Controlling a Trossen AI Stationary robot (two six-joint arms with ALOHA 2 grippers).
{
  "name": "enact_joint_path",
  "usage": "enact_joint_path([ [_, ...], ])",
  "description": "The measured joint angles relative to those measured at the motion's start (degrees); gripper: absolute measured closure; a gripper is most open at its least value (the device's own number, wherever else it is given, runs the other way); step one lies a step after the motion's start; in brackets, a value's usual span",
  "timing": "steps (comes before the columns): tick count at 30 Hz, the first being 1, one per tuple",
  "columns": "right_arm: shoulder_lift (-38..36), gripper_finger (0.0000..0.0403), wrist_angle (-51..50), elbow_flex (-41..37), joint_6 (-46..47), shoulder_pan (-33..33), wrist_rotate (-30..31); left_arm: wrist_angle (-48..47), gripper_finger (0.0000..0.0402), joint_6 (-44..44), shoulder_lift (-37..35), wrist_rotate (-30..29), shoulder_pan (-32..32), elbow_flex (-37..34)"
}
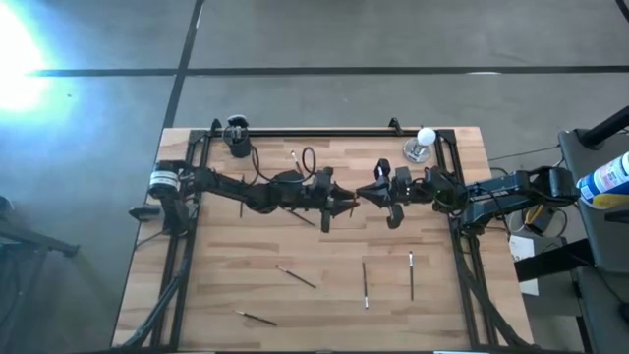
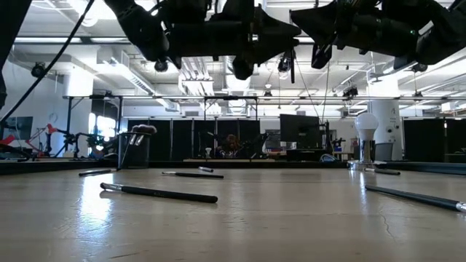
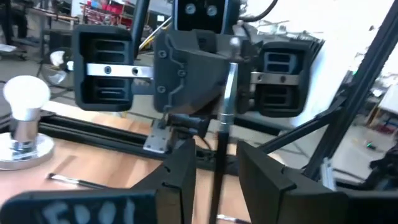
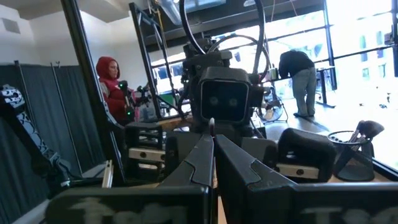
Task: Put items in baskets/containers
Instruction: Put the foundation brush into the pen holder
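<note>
Both grippers meet tip to tip high above the table's middle. My right gripper (image 1: 371, 196) (image 4: 212, 163) is shut on a thin dark brush (image 3: 225, 106) (image 2: 293, 64), which stands upright. My left gripper (image 1: 341, 203) (image 3: 217, 186) is open, with one finger on each side of the brush's handle and a gap showing on both sides. The black cup (image 1: 238, 139) (image 2: 135, 151) (image 4: 352, 152) stands at the far left corner with brushes in it, one with a round dark head. Several more brushes lie flat on the table (image 1: 295, 277) (image 1: 365, 285) (image 1: 411, 275). My right gripper pinches the brush between its two shut fingers, coming in level from the table's right side. The fingers lie across the handle, and a short end (image 4: 211, 126) shows past them. The brush is upright and lifted clear of the table.
A white light bulb on a round metal base (image 1: 423, 144) (image 3: 25, 118) stands near the far right corner. A black frame (image 1: 324, 131) runs along the far edge and both sides. Loose brushes lie near the front (image 1: 256, 318) (image 2: 159, 193) (image 2: 415, 196). People stand in the room beyond the table.
</note>
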Motion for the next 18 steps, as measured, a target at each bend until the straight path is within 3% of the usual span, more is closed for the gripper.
enact_joint_path([
  [3, 0.00, 0.0394, 0.00, -0.09, -0.05, 0.00, 0.00, -0.01, 0.0317, 0.64, -0.01, -0.07, 0.00, 0.38],
  [8, 0.00, 0.0394, 0.02, -0.15, 0.02, 0.00, 0.23, -0.16, 0.0387, 0.39, -0.33, 0.13, 0.41, 0.34],
  [13, -0.14, 0.0368, -0.22, -0.17, 0.66, -0.06, 0.43, -4.23, 0.0390, 0.61, -2.16, -0.21, 0.98, 0.29],
  [18, -1.16, 0.0323, -2.02, -0.35, 0.29, -0.02, 0.55, -13.65, 0.0390, 3.17, -6.50, -5.71, 1.39, -0.09],
])
